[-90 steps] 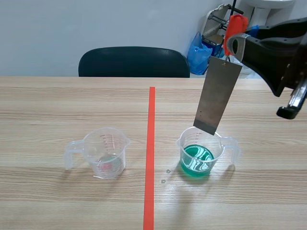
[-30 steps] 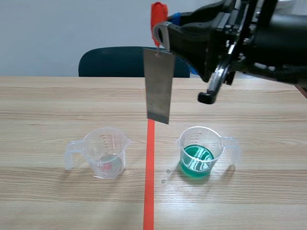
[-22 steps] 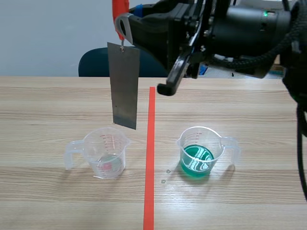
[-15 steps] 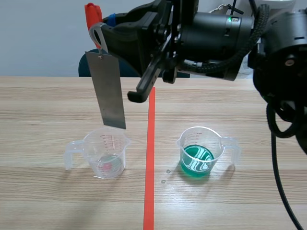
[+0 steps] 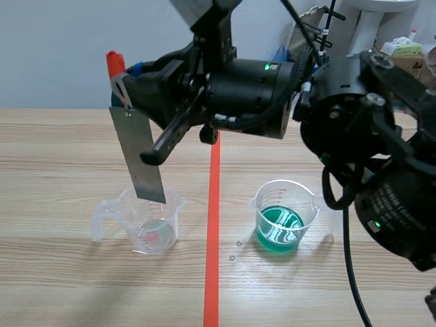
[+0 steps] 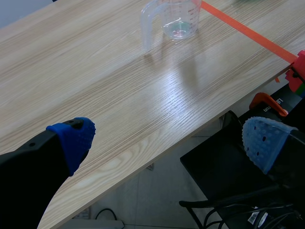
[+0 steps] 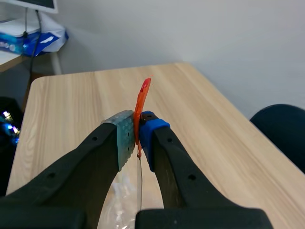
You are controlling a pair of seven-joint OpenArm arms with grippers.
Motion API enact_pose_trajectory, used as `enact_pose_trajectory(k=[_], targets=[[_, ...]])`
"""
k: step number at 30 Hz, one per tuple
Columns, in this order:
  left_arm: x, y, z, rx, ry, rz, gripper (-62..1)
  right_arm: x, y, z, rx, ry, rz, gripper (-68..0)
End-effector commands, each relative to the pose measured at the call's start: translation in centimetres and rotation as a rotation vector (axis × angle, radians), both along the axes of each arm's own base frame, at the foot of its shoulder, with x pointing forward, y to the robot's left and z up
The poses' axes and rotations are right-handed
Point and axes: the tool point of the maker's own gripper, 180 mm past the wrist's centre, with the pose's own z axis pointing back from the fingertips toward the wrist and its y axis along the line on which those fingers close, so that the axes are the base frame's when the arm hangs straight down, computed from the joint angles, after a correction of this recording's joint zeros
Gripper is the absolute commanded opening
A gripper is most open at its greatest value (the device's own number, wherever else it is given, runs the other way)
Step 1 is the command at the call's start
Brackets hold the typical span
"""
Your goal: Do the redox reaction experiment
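My right gripper [image 5: 121, 80] [image 7: 137, 136], reaching across from the right, is shut on an orange-red clip [image 5: 114, 64] [image 7: 143, 95]. A grey metal strip [image 5: 139, 155] hangs from the clip, slightly tilted. Its lower end is at the mouth of the clear measuring cup [image 5: 150, 221] left of the tape line, which holds a little clear liquid. A second clear cup [image 5: 281, 219] with green liquid stands right of the line. My left gripper [image 6: 167, 143] is open with nothing in it, out past the table's near edge; the clear cup [image 6: 174, 21] is far ahead of it.
An orange-red tape line [image 5: 212, 238] runs down the table's middle. The bulky right arm [image 5: 272, 88] spans the air above both cups. Below the table edge [image 6: 157, 143], the left wrist view shows a black stand [image 6: 224, 167] and an orange clamp [image 6: 267, 100].
My right arm has swung left with the strip, from above the green cup across the tape line to the clear cup, and the strip's end has come down to that cup's mouth.
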Motion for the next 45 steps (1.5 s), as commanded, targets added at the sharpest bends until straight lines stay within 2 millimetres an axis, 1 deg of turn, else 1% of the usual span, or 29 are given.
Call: enact_pose_trajectory(k=[1,8,45], targets=[[0.33,0.01,0.5,-0.01,-0.022,0.003,1.4,-0.11,0.35,1.73,0.03,-0.046,0.031,-65.5],[0.33,0.01,0.5,-0.01,-0.022,0.003,1.4,-0.6,0.95,1.9,0.043,-0.047,0.054,-65.5],[0.33,0.01,0.5,-0.01,-0.022,0.003,1.4,-0.54,0.9,1.91,0.043,-0.047,0.051,-65.5]])
